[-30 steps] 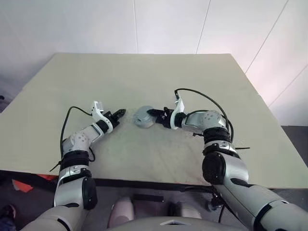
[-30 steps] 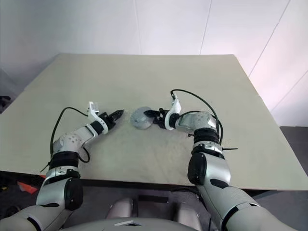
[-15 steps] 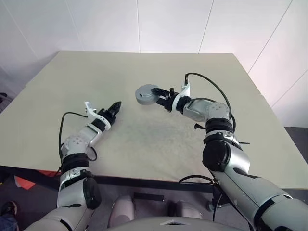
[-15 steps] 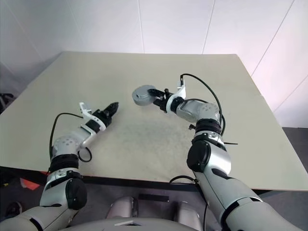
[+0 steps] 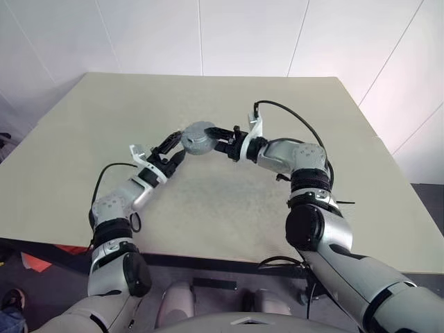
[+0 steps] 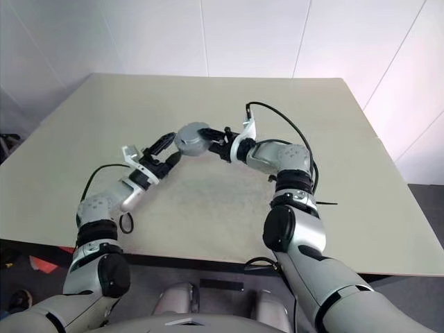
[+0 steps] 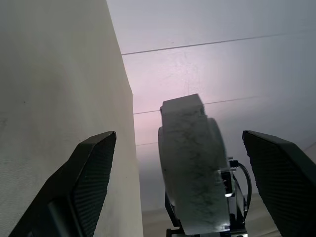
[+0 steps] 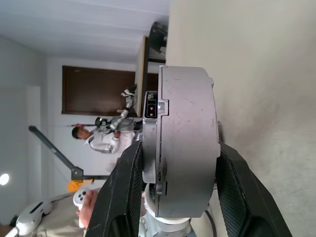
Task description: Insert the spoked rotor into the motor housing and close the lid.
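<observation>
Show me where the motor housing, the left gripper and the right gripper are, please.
motor housing (image 5: 197, 137): left eye view, on its grey face.
left gripper (image 5: 174, 150): left eye view, between its open fingertips.
right gripper (image 8: 178, 170): right wrist view, between the fingertips clamping the housing.

A broad table (image 5: 222, 208) with a pale beige top spreads out ahead, set close to white wall panels. Its surface looks matte and faintly mottled. A dark edge runs along its near side.
</observation>
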Controlling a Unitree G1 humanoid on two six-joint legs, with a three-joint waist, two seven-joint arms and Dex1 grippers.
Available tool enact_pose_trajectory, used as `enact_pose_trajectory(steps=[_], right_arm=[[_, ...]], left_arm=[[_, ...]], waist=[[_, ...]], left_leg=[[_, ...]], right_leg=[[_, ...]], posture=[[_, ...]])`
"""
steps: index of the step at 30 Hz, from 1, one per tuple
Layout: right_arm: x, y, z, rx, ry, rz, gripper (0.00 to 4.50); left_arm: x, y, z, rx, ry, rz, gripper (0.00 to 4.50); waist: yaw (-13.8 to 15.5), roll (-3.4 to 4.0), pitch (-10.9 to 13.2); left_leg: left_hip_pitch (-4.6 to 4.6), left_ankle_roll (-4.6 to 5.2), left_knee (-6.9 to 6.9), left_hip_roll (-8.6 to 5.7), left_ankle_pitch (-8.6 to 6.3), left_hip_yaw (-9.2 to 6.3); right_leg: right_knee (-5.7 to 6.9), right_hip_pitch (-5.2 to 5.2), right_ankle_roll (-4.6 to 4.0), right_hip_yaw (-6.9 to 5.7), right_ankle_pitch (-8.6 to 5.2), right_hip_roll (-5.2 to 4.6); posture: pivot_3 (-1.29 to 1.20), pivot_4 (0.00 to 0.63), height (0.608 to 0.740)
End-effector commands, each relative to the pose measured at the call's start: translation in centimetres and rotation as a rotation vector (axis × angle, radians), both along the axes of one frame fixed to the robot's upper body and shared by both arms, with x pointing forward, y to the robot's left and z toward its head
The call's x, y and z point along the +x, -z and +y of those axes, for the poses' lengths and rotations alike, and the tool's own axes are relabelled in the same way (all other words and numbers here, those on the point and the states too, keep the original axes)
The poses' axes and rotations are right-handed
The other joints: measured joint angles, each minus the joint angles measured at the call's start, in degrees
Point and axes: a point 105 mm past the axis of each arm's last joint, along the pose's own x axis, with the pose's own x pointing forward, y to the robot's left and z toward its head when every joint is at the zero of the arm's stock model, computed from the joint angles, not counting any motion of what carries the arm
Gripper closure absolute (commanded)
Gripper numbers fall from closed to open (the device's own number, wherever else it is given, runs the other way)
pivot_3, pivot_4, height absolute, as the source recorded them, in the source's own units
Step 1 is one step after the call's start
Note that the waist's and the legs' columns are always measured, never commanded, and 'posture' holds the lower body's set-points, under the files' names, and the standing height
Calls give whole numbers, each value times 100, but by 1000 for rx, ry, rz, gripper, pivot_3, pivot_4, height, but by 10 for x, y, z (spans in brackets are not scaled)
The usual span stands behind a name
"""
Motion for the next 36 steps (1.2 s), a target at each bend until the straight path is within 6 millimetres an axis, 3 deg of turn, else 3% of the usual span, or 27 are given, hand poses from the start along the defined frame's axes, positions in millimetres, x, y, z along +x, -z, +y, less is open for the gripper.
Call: enact_pose_trajectory(steps=[1,5,11,14,18,25,29,32,36], right_arm=[[-5,-25,5,68,-30,-87,2510],[-17,-29,13,81,-88,-123,2510],[-16,-22,12,61,-64,-106,2510],[-14,-20,8,51,-47,-103,2510],[-11,-14,7,31,-26,-87,2510],[-5,-11,4,-24,16,-133,2510],[-2,-16,0,-23,48,-190,1130],[16,-3,-14,-218,188,-234,87],[35,7,-35,-336,347,-263,34]], left_arm=[[4,-14,-11,-18,37,-41,112],[7,-20,-26,-36,83,-58,112],[7,-22,-37,10,106,-79,112],[8,-21,-31,20,77,-82,707],[9,-20,-27,25,54,-81,2072],[9,-18,-26,29,49,-74,2228],[11,-17,-24,40,37,-69,2267],[14,-15,-18,74,-1,-70,2267],[20,-14,-2,105,-85,-74,2267]], waist=[[7,0,0],[29,-1,1],[42,-2,1],[35,-2,1],[16,-2,1],[-5,-3,1],[-5,-4,2],[-7,-5,3],[-13,-5,3]], left_leg=[[0,0,0,0,0,-1],[-2,-1,0,-2,0,-3],[-1,-3,0,-3,2,-6],[-1,-5,0,-3,2,-7],[-2,-5,0,-5,2,-10],[-1,-5,0,-6,3,-12],[-1,-5,0,-8,3,-14],[0,-5,0,-8,3,-14],[0,-8,0,-8,5,-15]], right_leg=[[0,0,1,0,0,0],[-1,0,3,0,1,0],[0,1,6,0,3,0],[0,0,7,0,3,0],[0,0,8,0,3,0],[0,2,10,0,4,0],[0,5,10,0,5,0],[0,5,11,0,5,0],[1,4,13,0,6,0]], posture=[[0,0,740],[0,0,740],[0,0,740],[0,0,740],[0,0,740],[0,0,740],[0,0,740],[0,0,740],[0,0,740]])
